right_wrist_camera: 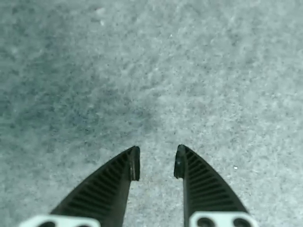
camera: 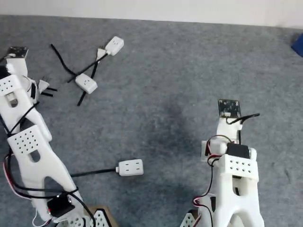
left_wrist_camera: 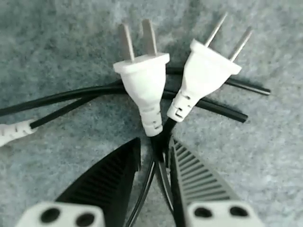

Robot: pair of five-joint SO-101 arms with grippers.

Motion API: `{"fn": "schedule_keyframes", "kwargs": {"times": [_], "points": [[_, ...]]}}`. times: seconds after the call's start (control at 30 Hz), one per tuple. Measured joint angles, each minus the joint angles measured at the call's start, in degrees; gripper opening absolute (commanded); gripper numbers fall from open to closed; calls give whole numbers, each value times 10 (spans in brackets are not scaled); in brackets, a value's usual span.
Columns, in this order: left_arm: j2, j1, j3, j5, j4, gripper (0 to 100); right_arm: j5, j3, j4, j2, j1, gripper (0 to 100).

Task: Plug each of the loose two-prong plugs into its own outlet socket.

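Observation:
Two white two-prong plugs (left_wrist_camera: 142, 80) (left_wrist_camera: 203, 71) lie side by side on the grey carpet, prongs pointing away from my left gripper (left_wrist_camera: 154, 153). Their black cords run between its fingers, which are part open around them just behind the plugs. In the high view these plugs (camera: 44, 86) sit at the far left by the left arm. Two white outlet sockets (camera: 113, 46) (camera: 86, 83) lie at the back left among crossed black cords. A third socket (camera: 130, 167) lies near the front centre. My right gripper (right_wrist_camera: 157, 163) hovers open over bare carpet, holding nothing.
Loose black cords (left_wrist_camera: 71, 97) cross under the plugs. A blue object (camera: 298, 45) shows at the right edge, and a brown board (camera: 102, 215) sits at the front by the left arm's base. Grey carpet (camera: 180, 85) spreads between the arms.

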Motion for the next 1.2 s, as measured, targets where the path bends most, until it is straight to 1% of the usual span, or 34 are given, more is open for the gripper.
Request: {"fn": "schedule_keyframes", "kwargs": {"times": [0.1, 0.23, 0.4, 0.53, 0.73, 0.87, 1.0, 1.1, 1.2], "points": [[0, 1, 0, 0, 0, 0, 0, 0, 0, 0, 0, 134], [1, 4, 1, 0, -1, 4, 0, 0, 0, 0, 0, 134], [1, 15, 1, -19, -1, 4, 0, 0, 0, 0, 0, 134], [-31, 28, 2, -24, 3, 4, 0, 0, 0, 0, 0, 134], [-148, 86, 2, -26, 45, 4, 0, 1, 0, 0, 0, 134], [-207, 120, 4, -26, 55, 4, 0, 1, 0, 0, 0, 134], [-229, 167, 43, -36, 55, 6, 0, 1, 0, 0, 0, 134], [-229, 223, 81, -69, 55, 8, 0, 1, 0, 0, 0, 134], [-220, 274, 96, -76, 55, 8, 0, 1, 0, 0, 0, 134]]}}
